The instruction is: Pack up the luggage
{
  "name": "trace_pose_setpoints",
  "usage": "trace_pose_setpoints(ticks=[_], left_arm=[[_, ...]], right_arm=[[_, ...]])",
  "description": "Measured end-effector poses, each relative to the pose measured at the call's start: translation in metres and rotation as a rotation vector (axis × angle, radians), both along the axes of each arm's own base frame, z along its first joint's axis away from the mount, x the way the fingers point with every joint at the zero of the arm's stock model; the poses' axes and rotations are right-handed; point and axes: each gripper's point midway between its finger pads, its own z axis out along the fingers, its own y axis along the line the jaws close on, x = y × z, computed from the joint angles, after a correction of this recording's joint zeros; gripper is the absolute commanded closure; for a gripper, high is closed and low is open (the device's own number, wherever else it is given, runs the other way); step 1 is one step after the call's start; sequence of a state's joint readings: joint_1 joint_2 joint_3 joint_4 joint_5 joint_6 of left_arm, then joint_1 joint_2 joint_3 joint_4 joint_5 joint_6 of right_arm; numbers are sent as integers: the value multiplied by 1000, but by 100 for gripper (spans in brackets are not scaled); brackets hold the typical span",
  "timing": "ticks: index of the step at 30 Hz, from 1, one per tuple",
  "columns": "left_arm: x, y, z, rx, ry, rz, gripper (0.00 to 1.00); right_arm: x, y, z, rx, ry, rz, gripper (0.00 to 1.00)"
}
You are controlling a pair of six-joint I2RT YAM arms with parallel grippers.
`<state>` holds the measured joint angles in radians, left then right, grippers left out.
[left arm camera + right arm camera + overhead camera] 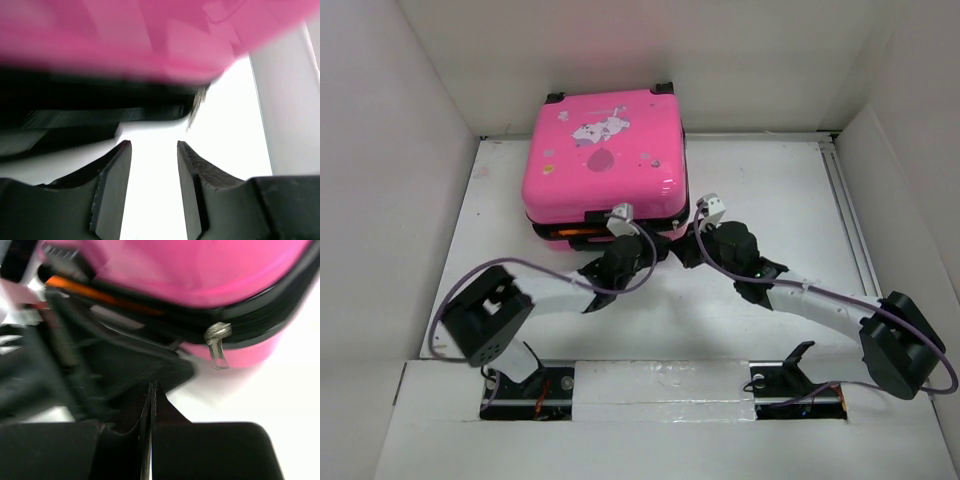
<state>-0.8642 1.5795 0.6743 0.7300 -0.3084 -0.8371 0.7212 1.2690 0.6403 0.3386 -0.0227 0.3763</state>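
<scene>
The hot-pink luggage (603, 160) lies flat at the back middle of the table, its printed lid lowered but slightly ajar at the near edge, where something orange (568, 231) shows in the gap. My left gripper (636, 243) is open and empty, just under the near edge; the left wrist view shows the pink shell (125, 35) and black zipper trim (95, 92) above the gripper (154, 146). My right gripper (682, 246) is shut at the near right corner. In the right wrist view it (151, 387) sits below a silver zipper pull (218, 337), apart from it.
White walls enclose the table on the left, back and right. A white rail (850, 220) runs along the right side. Both arm bases sit at the near edge (660, 385). The two grippers are close together in front of the luggage.
</scene>
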Motion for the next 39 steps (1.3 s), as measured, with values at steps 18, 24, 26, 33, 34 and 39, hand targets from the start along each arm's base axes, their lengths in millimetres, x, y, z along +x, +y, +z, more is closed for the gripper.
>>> trace_pose_setpoints(ticks=[18,24,26,33,34,39], left_arm=[[-10,174,99,-32,-143,398,34],[14,244,134,-101,-199,608,22],[18,250,151,-128,-221,647,12],[27,335,158,-218,-209,954,5],[29,343,156,-234,-206,970,5],[46,385,110,-232,-89,1071,5]], right_arm=[[-5,-23,-32,-55,134,14,52],[16,-17,-2,-42,68,-16,48],[24,-15,3,-45,58,-28,48],[42,-13,-11,-107,84,-49,47],[43,-14,-14,-116,90,-54,47],[46,-17,-19,-143,99,-79,51]])
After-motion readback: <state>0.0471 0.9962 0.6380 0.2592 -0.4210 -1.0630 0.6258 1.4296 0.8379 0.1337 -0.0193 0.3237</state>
